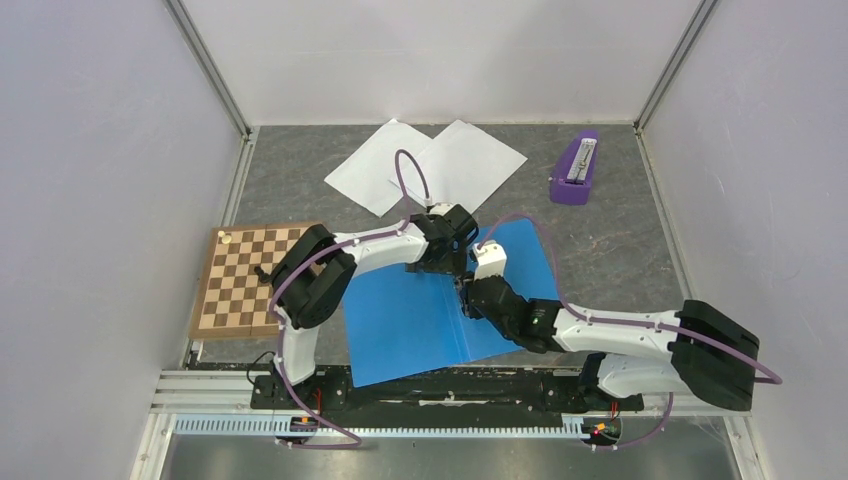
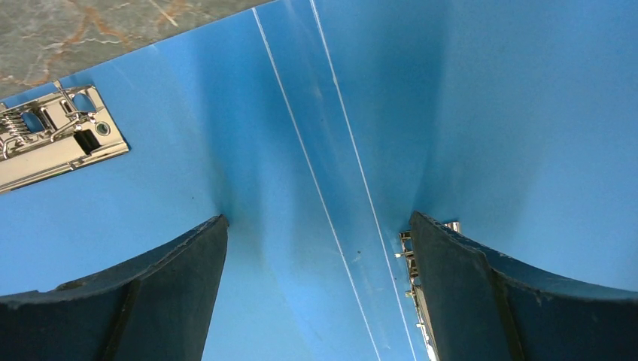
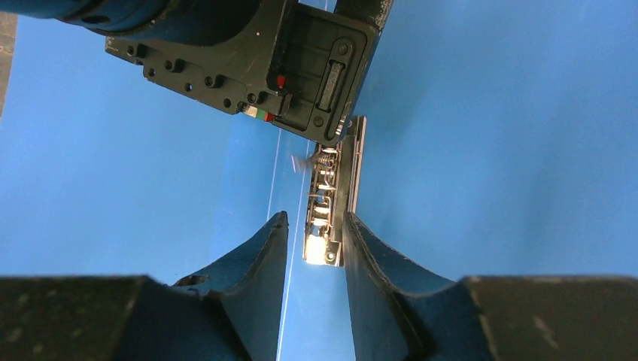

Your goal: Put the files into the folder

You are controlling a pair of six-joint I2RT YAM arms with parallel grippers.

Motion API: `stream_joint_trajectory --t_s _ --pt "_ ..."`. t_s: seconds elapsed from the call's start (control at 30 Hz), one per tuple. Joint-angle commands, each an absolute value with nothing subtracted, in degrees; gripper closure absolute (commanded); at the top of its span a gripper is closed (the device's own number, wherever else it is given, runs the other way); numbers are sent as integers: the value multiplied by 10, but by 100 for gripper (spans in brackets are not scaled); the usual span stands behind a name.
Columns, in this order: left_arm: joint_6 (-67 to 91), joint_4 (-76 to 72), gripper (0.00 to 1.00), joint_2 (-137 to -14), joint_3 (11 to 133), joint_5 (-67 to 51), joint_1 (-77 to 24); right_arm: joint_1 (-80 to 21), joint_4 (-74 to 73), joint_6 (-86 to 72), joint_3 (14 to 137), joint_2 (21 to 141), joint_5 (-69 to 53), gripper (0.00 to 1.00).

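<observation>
Both claws are working over the open folder (image 1: 410, 320) right now. Left gripper (image 2: 316, 226) is spreading its jaws wide, one finger on each side of the pale fold lines, tips pressing on or hovering just above the blue sheet; contact is hard to call. That left arm is folding back at the elbow over the chessboard (image 1: 240, 280) and reaching right, wrist pitching down at the folder's middle.

Right gripper (image 3: 316, 226) is sitting narrow, its two fingers straddling the near end of a silver clip (image 3: 331, 203) that is running along the fold. Whether the pads are actually pinching the clip or just flanking it, I cannot tell. The right arm is stretching in low from the right base, forearm angling left across the folder's right half, wrist meeting the left one nose to nose.

A second silver clip mechanism (image 2: 53, 135) is lying on the blue surface near its edge in the left wrist view.

The files (image 1: 425, 165), white sheets, are lying overlapped on the grey table (image 1: 620, 250) beyond the folder, apart from both claws. A purple stapler-like object (image 1: 576, 168) is standing to their right.
</observation>
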State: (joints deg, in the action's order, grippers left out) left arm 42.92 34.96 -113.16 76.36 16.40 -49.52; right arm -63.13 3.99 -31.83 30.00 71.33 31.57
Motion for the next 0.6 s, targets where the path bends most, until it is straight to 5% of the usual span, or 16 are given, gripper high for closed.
stream_joint_trajectory --t_s 0.0,0.57 --pt "420 330 5 -1206 729 46 -529 -631 25 -316 278 676 315 64" --pt "373 370 7 -1172 799 36 -540 -631 26 -332 205 552 294 63"
